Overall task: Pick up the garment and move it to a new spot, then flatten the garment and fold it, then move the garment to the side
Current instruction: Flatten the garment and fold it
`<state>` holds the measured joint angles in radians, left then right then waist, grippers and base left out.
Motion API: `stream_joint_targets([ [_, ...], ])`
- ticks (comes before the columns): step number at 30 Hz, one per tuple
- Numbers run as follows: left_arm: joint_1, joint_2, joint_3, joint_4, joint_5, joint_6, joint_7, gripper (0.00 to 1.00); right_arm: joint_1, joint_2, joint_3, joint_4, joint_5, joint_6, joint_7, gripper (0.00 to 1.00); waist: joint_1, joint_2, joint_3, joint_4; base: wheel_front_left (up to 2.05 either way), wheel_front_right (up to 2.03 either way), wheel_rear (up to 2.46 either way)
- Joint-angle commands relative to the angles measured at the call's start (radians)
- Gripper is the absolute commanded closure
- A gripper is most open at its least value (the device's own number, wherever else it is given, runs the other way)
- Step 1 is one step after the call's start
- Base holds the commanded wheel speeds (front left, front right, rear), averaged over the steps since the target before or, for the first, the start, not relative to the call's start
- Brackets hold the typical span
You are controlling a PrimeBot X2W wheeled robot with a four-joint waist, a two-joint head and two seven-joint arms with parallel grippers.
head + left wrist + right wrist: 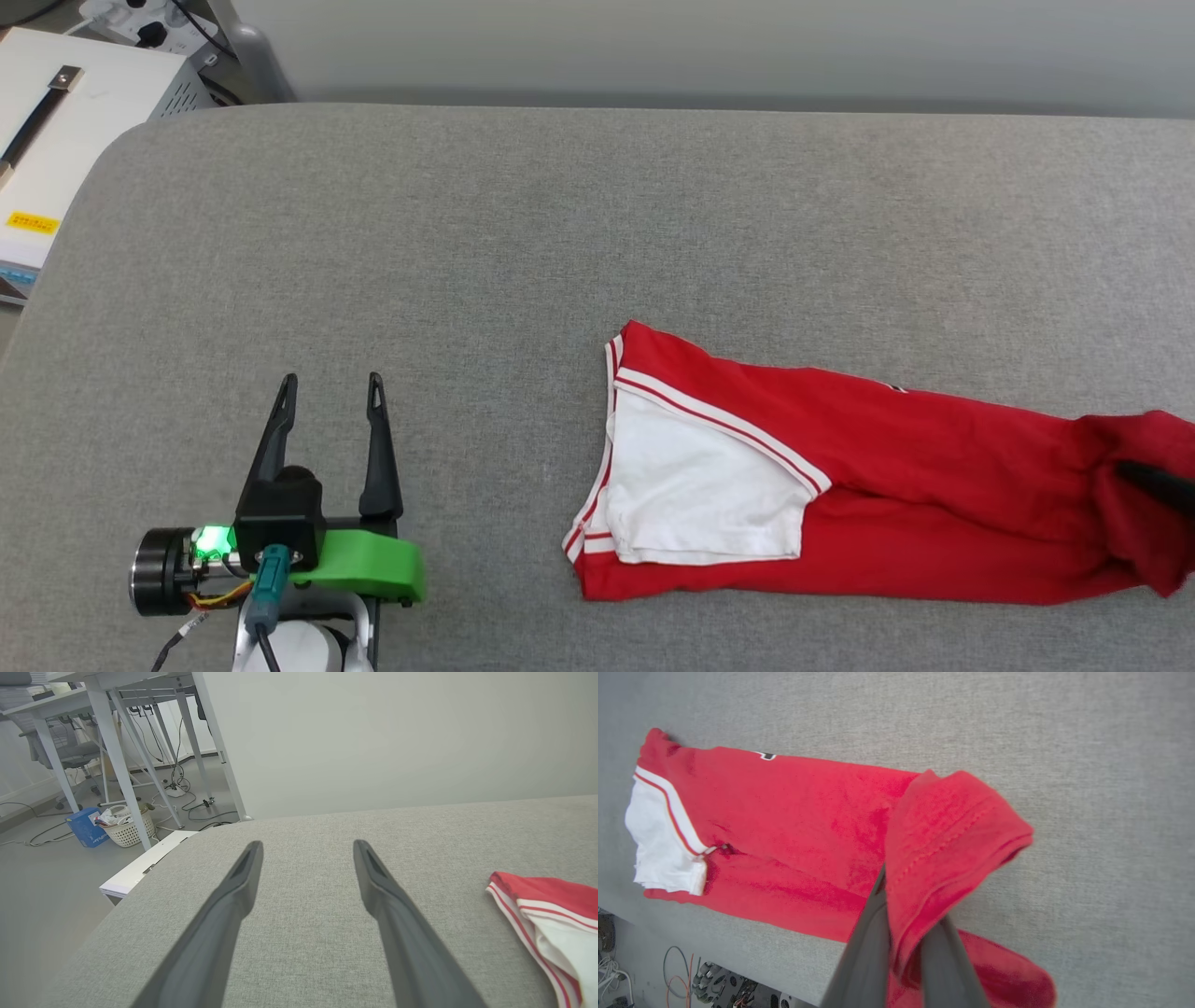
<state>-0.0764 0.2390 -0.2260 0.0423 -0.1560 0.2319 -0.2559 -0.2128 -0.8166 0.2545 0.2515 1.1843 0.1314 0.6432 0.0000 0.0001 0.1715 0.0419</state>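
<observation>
Your left gripper [332,379], at seven o'clock in the head view, has two long dark tapering fingers [379,457] on a black block [278,509]. At the block's four o'clock you see a bright green bracket [369,563]; at eight, a green light [213,539] and silver-black cylinder [154,571]; at six, a teal plug [271,571].
</observation>
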Motion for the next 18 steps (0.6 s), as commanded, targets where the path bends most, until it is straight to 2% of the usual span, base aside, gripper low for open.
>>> stream_joint_targets([
  [1,0.019,-0.012,0.006,0.004,0.010,-0.006,-0.006,0.00,-0.002,0.011,0.009,-0.052,0.007,-0.001,0.020,1.00,0.0000,-0.0001,0.000,0.001,0.00,0.00,0.00],
  [5,0.014,-0.028,0.009,0.003,0.025,-0.016,-0.006,0.00,-0.036,0.061,0.033,-0.204,0.010,-0.001,0.080,1.00,0.0000,-0.0001,0.010,0.012,0.00,0.00,0.00],
  [10,-0.006,-0.049,0.010,0.002,0.042,-0.030,-0.006,0.00,-0.145,0.147,0.112,-0.309,-0.081,-0.001,0.151,1.00,0.0000,-0.0001,0.039,0.034,0.00,0.00,0.00],
  [14,-0.028,-0.065,0.012,0.005,0.053,-0.040,-0.006,0.00,-0.253,0.235,0.203,-0.306,-0.170,-0.001,0.183,1.00,0.0000,-0.0001,0.066,0.051,0.00,0.00,0.00],
  [18,-0.048,-0.081,0.018,0.008,0.060,-0.051,-0.006,0.00,-0.343,0.322,0.295,-0.250,-0.242,-0.001,0.179,1.00,0.0000,-0.0001,0.094,0.065,0.00,0.00,0.00],
])
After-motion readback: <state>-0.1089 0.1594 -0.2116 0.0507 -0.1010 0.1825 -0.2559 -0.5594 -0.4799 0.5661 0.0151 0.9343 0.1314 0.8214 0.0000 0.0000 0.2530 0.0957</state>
